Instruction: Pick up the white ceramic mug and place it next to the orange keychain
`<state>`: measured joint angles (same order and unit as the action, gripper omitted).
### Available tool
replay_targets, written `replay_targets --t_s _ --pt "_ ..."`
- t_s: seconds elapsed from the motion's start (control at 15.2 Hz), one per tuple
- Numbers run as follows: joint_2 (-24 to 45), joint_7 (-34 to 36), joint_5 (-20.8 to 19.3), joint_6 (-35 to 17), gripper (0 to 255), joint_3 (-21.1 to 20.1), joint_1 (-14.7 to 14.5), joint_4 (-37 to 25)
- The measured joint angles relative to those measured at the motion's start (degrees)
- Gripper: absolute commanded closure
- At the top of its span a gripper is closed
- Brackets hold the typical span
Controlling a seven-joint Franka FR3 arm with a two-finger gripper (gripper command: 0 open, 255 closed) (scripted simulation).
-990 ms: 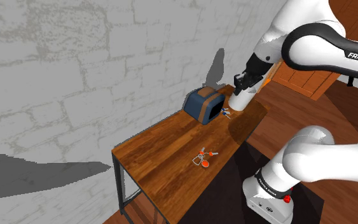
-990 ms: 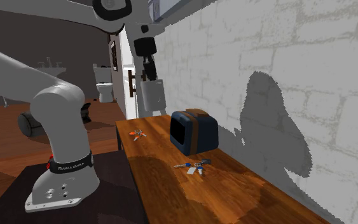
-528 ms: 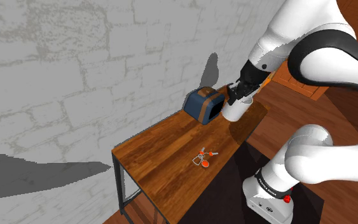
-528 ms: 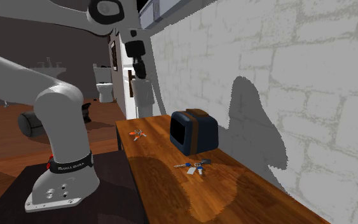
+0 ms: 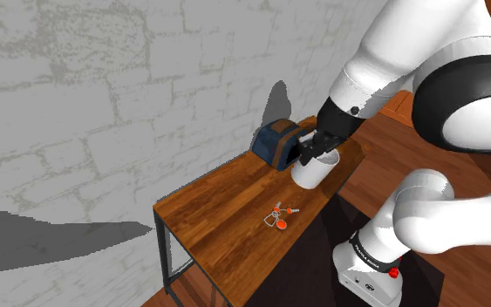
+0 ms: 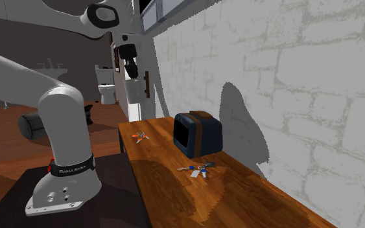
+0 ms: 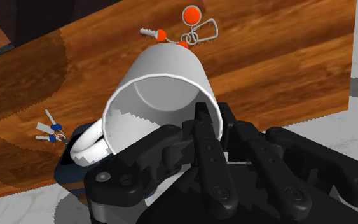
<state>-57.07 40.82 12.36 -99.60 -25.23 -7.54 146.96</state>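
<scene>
I have the white mug [image 5: 315,170] pinched by its wall at the rim, one finger inside and one outside, handle off to the side. It hangs clear of the table [image 5: 217,218], tilted, with nothing under it but air. From the wrist, past my gripper [image 7: 203,121], the orange keychain [image 7: 193,22] lies on the wood just beyond the mug's base.

In the last second I have carried the mug away from the end of the table by the blue box [image 5: 278,142], down and toward the shoulder view's left, so it now sits between the box and the orange keychain [image 5: 279,214] rather than behind the box. In the second exterior view the mug [image 6: 134,89] has slid to that view's left, high above the keychain [image 6: 140,135]. I judge the lift done and the carry well along. What is left is to close the gap, bring the mug upright and lower it onto bare wood beside the keychain, not on it.

A bunch of blue keys [image 6: 197,169] lies near the box, apart from my path.

As for writing, the dark band at my arm's foot [image 6: 70,170] carries small white letters I cannot read.
</scene>
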Motion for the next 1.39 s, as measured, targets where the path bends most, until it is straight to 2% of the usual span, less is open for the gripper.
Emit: replay_targets --t_s 0.33,0.53,1.39 --pt "2.40 6.53 3.76 1.20 255 -6.62 -1.26 -4.39" --pt "5.30 10.19 5.57 0.48 255 -11.01 -0.86 -7.31" --pt "6.00 11.75 9.35 -8.44 255 -16.18 -2.06 0.65"
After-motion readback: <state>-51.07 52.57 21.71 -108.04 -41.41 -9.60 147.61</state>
